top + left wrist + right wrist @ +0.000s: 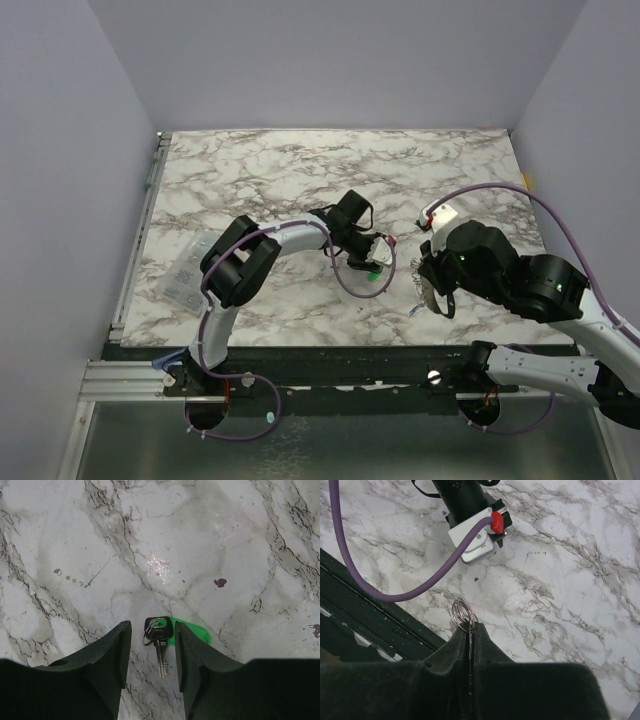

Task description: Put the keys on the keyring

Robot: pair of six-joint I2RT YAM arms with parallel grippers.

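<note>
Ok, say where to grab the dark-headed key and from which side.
Pinch the dark-headed key across its head, coming in at a slant. It lies flat, blade toward the wrist, between the fingers of the open left gripper. The green tag lies against one side, so that finger may nudge it.

You see marble-pattern tabletop [300,170] across view. Clear plastic bag [188,268] with small blue marks lies flat at 9 o'clock edge. Metal rail [130,378] along 6 o'clock edge. Lavender walls [330,60] at 9, 12 and 3 o'clock.
</note>
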